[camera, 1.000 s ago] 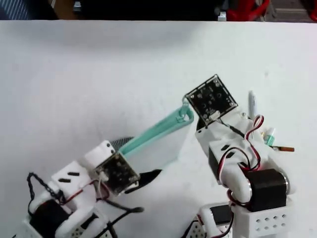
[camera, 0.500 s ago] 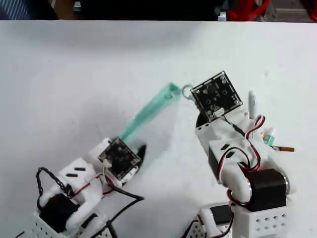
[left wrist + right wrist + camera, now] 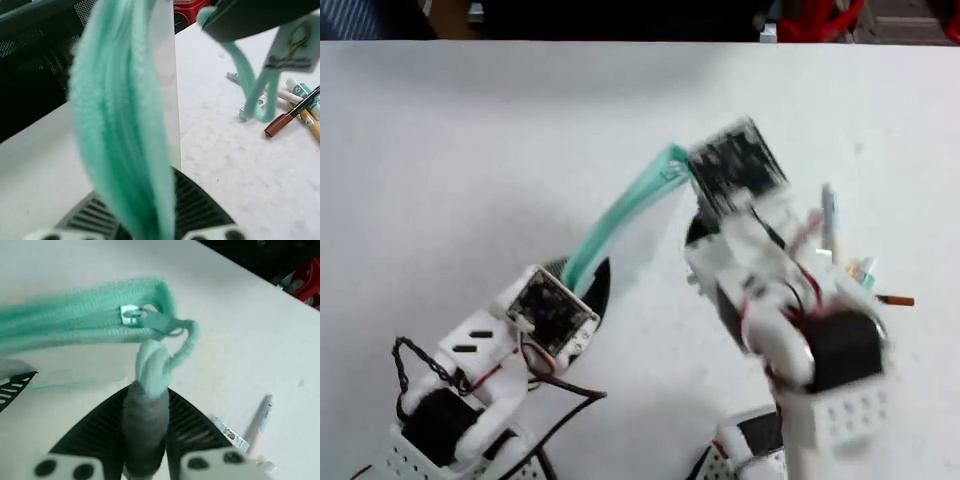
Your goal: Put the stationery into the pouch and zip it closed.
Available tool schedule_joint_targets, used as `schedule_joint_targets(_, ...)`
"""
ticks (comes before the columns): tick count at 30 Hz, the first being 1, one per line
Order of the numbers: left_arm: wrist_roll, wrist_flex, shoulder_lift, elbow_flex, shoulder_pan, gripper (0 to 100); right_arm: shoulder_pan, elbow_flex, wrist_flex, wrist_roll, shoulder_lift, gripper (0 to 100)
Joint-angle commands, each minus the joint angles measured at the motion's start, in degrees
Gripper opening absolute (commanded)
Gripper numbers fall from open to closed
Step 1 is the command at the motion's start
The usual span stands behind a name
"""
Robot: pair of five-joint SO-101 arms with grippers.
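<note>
The pouch (image 3: 620, 215) is translucent with a mint-green zipper edge (image 3: 125, 125) and hangs edge-up between both arms above the table. My left gripper (image 3: 588, 280) is shut on its near end (image 3: 150, 215). My right gripper (image 3: 685, 180) is shut on the green pull loop (image 3: 175, 347) just beyond the metal zipper slider (image 3: 131, 315), at the pouch's far end (image 3: 75, 315). In the left wrist view that loop (image 3: 250, 75) dangles from the right gripper with a paper tag (image 3: 292, 45). Several pens (image 3: 828, 210) lie on the table to the right of the right arm.
The loose pens (image 3: 290, 117) include a brown-capped one and white ones (image 3: 262, 415), clustered near the right arm's base. The white table (image 3: 470, 150) stretches wide to the left and far side. Dark clutter lies beyond the table's far edge (image 3: 620, 40).
My right gripper has moved away from the front edge and leftward with the pull loop. The pouch has turned from lying flat to edge-up, and my left arm shifted with its end.
</note>
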Motion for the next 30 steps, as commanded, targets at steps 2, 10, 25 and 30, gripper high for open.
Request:
schedule_joint_targets(2,-1.32,-8.09,-0.31,-0.7,-2.07,2,-0.84,-7.12,0.57,-1.85,6.81,1.8)
schedule_joint_targets(10,2.02,-12.04,19.38,-10.73,-4.62,2,-5.67,-18.64,1.89,-1.58,8.31,1.8)
schedule_joint_targets(25,7.47,-16.7,27.74,-6.15,-5.05,2,-1.89,-10.55,3.03,3.08,8.22,1.9)
schedule_joint_targets(30,7.56,-16.53,20.44,-1.41,-4.88,2,-3.56,-11.52,8.4,4.92,8.48,2.0)
